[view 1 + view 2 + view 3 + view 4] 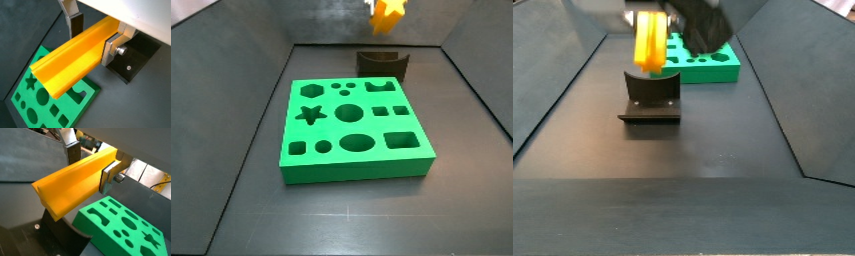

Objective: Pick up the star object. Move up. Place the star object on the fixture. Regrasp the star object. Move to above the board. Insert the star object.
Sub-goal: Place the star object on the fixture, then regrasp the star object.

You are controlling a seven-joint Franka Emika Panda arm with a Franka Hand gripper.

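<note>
Your gripper (93, 35) squeezes the star bar (73, 52) tight, holding it in the air just above the fixture (651, 95). Go down slowly and lay the bar at a slant in the fixture's curved dip

One star object (70, 57) — one fixture (651, 95) — one board (352, 130)

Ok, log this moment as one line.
gripper: shut on star | star: in air, above fixture | board: star hole empty | phase: carrying star
</note>
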